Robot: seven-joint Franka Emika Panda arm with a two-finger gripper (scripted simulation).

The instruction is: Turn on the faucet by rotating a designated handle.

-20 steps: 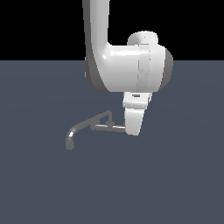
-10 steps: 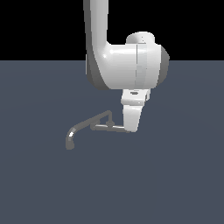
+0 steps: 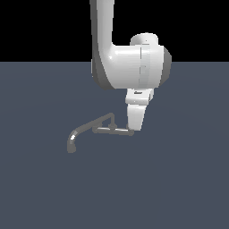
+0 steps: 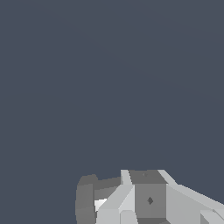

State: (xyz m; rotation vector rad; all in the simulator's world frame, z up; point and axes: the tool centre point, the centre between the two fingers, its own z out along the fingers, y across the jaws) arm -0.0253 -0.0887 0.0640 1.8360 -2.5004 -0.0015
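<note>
Small, shiny dark grey metal faucet (image 3: 91, 129), mid-frame: judged rigid and slippery, its short lever handle (image 3: 117, 130) is being met by the white gripper (image 3: 133, 130), jaw state being undeterminable.

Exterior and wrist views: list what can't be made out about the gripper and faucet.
- Exterior view: the gripper fingers merge into one white shape, so open or shut is unclear.
- Exterior view: contact with the faucet crossbar end is hidden behind it.
- Wrist view: the faucet is only partly in view; the gripper body is cut off by the edge.

Tool (image 3: 134, 127) at faucet's (image 3: 91, 129) crossbar end; spout opposite.
</note>
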